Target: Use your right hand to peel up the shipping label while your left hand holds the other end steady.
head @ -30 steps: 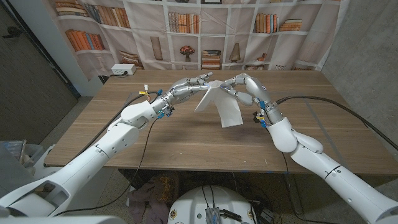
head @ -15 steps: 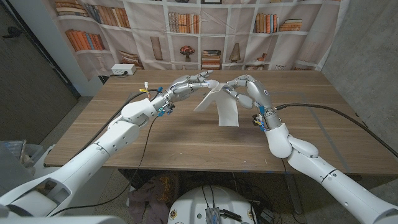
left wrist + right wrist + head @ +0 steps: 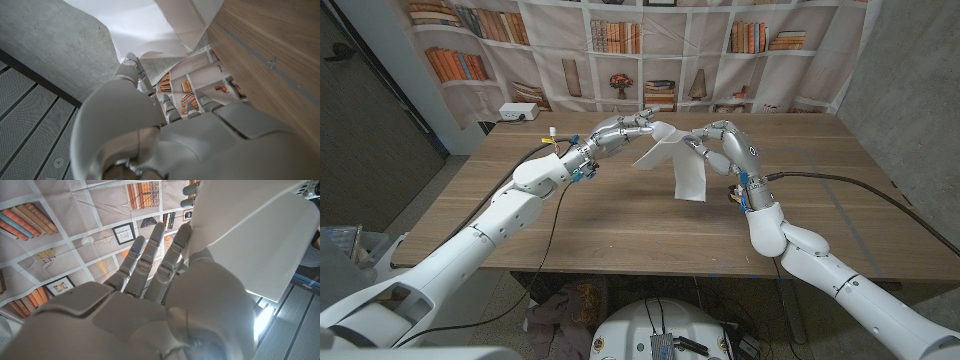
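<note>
the shipping label (image 3: 682, 162) hangs above the counter (image 3: 620, 220), pinched at one end by the left robot hand (image 3: 620, 132) and at the other by the right robot hand (image 3: 712, 145). pulling unevenly could tear it or slip it from either pinch. where label splits from backing is hard to make out; fingertips hide the contact.

The head view looks down from above the near edge of the table (image 3: 620, 230), facing the bookshelf backdrop (image 3: 620, 50) past its far edge. Each wrist view sits close behind its own hand; all share the white label (image 3: 688, 172).
</note>
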